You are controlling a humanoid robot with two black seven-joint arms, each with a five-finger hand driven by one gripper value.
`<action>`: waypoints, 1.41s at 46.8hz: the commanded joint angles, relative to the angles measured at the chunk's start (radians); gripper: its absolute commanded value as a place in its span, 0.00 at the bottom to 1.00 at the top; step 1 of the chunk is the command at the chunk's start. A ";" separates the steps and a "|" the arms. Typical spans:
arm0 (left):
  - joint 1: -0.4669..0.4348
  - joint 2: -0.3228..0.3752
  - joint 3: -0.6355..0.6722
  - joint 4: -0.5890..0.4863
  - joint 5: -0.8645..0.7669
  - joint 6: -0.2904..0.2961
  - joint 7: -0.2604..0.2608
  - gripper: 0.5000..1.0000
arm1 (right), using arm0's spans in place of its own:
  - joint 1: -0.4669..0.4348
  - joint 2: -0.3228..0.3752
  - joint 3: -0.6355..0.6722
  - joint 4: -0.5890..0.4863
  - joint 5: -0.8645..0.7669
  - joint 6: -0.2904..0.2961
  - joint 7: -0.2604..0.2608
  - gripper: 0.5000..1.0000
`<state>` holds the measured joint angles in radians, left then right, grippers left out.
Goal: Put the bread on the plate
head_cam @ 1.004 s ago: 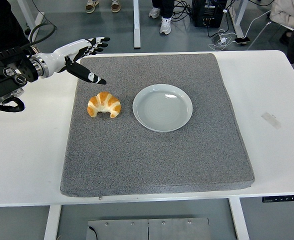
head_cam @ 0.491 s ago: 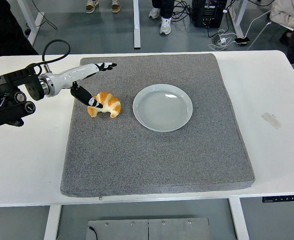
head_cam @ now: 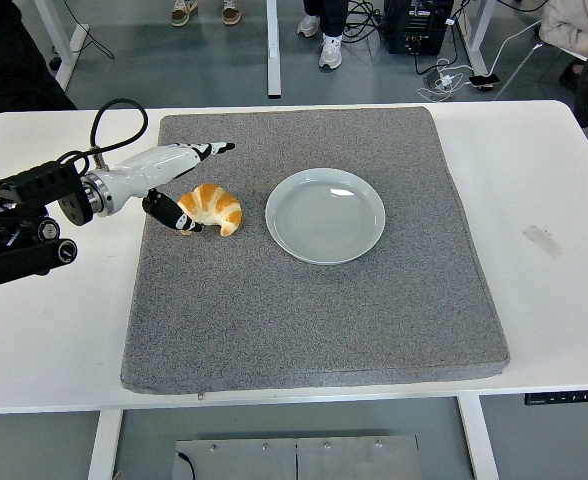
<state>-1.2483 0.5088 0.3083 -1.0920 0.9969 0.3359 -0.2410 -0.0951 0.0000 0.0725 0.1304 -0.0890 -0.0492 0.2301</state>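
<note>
A golden croissant (head_cam: 214,207) lies on the grey mat (head_cam: 314,300), just left of the pale round plate (head_cam: 325,215), which holds nothing. My left hand (head_cam: 189,185) reaches in from the left and straddles the croissant's left end. Its thumb (head_cam: 172,217) touches the near left side of the bread, while the other fingers (head_cam: 212,150) stretch out straight beyond it, apart from the bread. The hand is open and nothing is lifted. My right arm does not show.
The mat covers the middle of the white table (head_cam: 554,180). A small strip of tape (head_cam: 543,240) lies on the table at the right. Table legs, cables and people's feet show on the floor at the top.
My left arm has come down and toward the croissant from above the mat's far left corner. The thumb now rests against the bread's left end. Croissant and plate have not moved.
</note>
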 commanded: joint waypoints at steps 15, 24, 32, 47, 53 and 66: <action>0.004 -0.050 0.071 0.018 0.019 0.100 0.000 0.97 | 0.000 0.000 0.001 0.000 0.000 0.000 0.000 1.00; 0.007 -0.069 0.095 0.057 0.016 0.144 0.000 0.97 | 0.000 0.000 0.001 0.000 0.000 0.000 0.000 1.00; 0.017 -0.092 0.095 0.116 0.008 0.147 0.000 0.97 | 0.000 0.000 0.000 0.000 0.000 0.000 0.000 1.00; 0.053 -0.148 0.092 0.192 0.003 0.161 0.000 0.97 | 0.000 0.000 0.001 0.000 0.000 0.000 0.000 1.00; 0.063 -0.162 0.092 0.204 0.003 0.181 0.000 0.97 | 0.000 0.000 0.000 0.000 0.000 0.000 0.000 1.00; 0.102 -0.222 0.094 0.279 0.003 0.207 -0.001 0.88 | 0.000 0.000 0.001 0.000 0.000 0.000 0.000 1.00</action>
<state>-1.1519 0.2972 0.4002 -0.8249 0.9995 0.5432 -0.2416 -0.0950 0.0000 0.0730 0.1304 -0.0890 -0.0491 0.2301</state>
